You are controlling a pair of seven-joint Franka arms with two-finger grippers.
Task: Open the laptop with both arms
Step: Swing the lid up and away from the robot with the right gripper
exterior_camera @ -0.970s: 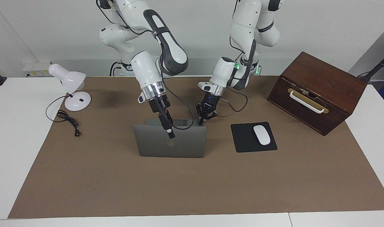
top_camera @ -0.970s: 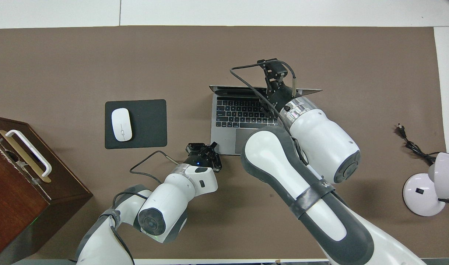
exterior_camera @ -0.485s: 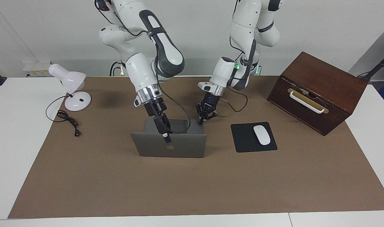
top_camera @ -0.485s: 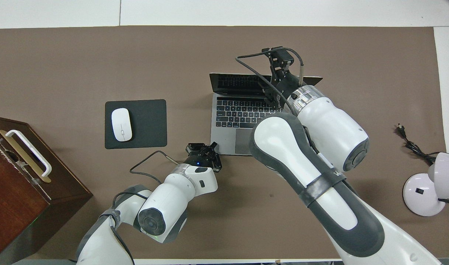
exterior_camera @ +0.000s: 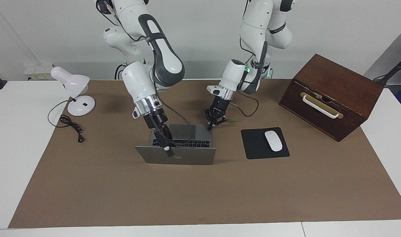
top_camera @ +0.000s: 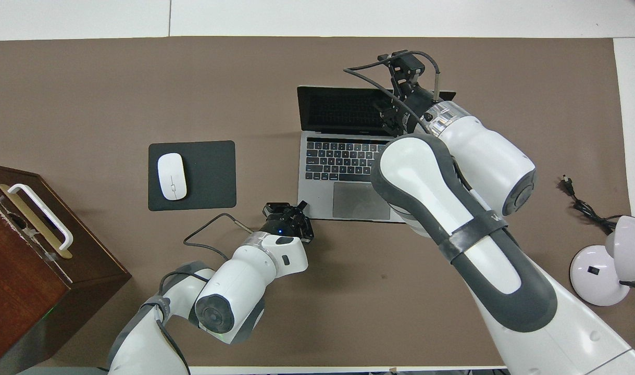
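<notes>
right gripper (exterior_camera: 167,148) on the laptop (exterior_camera: 176,154) lid, left gripper (exterior_camera: 213,123) at its corner; left shut, right unreadable as to open or shut; whether either holds anything, unreadable.

White mouse (exterior_camera: 273,140) on black mouse pad (exterior_camera: 264,143), brown wooden box (exterior_camera: 331,96) with white handle, white desk lamp (exterior_camera: 74,91), black cord (exterior_camera: 70,126)

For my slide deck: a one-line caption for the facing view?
Right tool at the lid's top edge of the open laptop; left tool at its base corner.

White arms (exterior_camera: 161,49), dark-grey joint covers, silver wrists, black cables.
</notes>
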